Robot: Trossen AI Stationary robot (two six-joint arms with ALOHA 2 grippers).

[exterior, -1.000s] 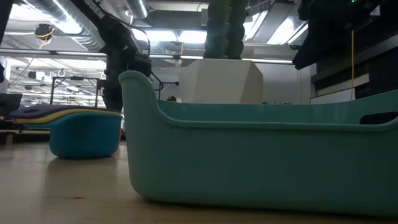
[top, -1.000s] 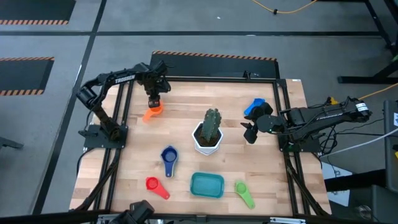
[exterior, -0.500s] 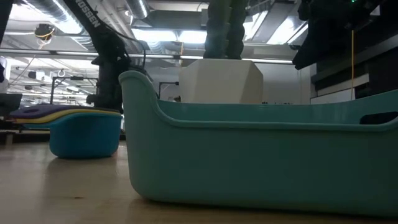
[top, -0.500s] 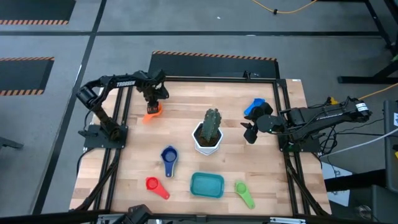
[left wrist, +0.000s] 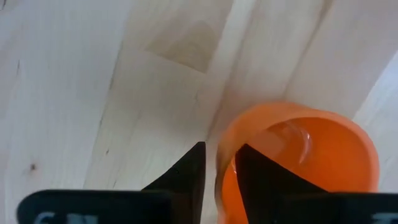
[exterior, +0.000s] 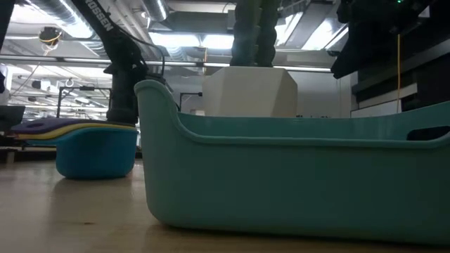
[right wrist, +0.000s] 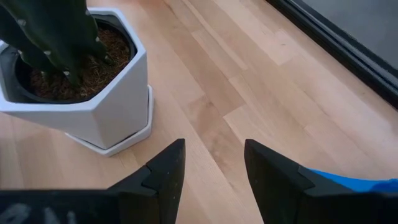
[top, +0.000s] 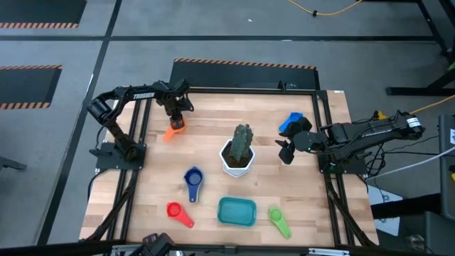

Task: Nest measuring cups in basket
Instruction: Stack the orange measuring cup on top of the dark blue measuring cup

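An orange measuring cup (top: 173,130) is at the table's far left, and my left gripper (top: 175,119) is closing on it; the left wrist view shows its open bowl (left wrist: 311,155). My right gripper (top: 286,152) is open and empty, right of the white cactus pot (top: 238,158). A light blue cup (top: 290,121) lies beside the right arm. A dark blue cup (top: 193,178), a red cup (top: 178,212) and a green cup (top: 279,220) lie near the teal basket (top: 236,211) at the near edge. My left gripper straddles the orange cup's rim wall (left wrist: 219,163), with one finger inside the bowl (left wrist: 261,177) and one outside (left wrist: 186,174). The fingers come from above, pointing down. The cup is open side up; I cannot tell whether it is off the table.
The cactus pot stands mid-table between the two arms, close to my right gripper (right wrist: 214,146). In the low view the basket (exterior: 281,183) fills the foreground, and a blue cup (exterior: 95,151) with yellow and dark rims nested in it stands to its left.
My left gripper has gone a little toward the table's left edge and down at the orange cup. The cup has stayed about where it was.
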